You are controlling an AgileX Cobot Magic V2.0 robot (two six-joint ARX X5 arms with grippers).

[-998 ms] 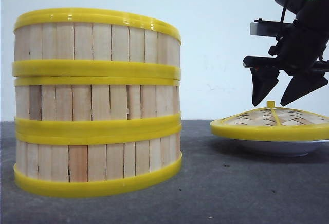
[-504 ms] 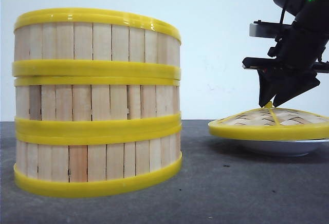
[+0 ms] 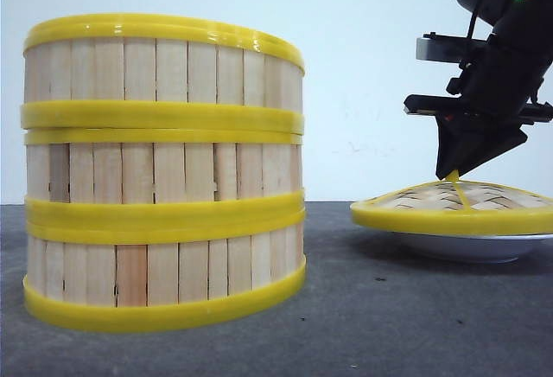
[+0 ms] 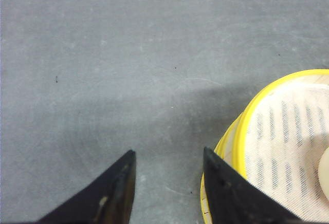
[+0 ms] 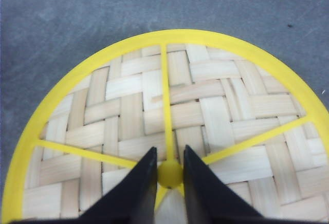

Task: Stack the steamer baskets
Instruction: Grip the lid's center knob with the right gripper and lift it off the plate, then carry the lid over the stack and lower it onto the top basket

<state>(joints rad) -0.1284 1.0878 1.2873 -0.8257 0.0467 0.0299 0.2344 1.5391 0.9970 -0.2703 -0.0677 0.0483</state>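
Front view: all three steamer baskets [image 3: 164, 174] sit in one stack on the left side of the grey table [image 3: 363, 325], rings roughly lined up, middle-to-bottom seam a bit uneven. So the stacking itself looks done. To the right, well apart from the stack, the woven lid [image 3: 454, 207] rests on a white plate [image 3: 471, 247]. Right gripper [image 3: 455, 172] is down on the lid's top, fingers drawn together around the small yellow knob [image 3: 454, 175]. Lid rim not visibly lifted off the plate. Only a dark tip of the left arm shows in the top corner.

Left wrist view: left gripper [image 4: 167, 183] has its fingers spread, nothing between them, hovering over bare table. Top basket's rim and mesh floor [image 4: 288, 136] show just beside one finger, not touching as far as I can tell.

Right wrist view: fingers [image 5: 139, 193] pinch the knob [image 5: 169, 174] at the centre of the lid [image 5: 169, 116], pressed against both sides.

My read: what's left is capping the stack with the lid; lift and carry-over not yet started.
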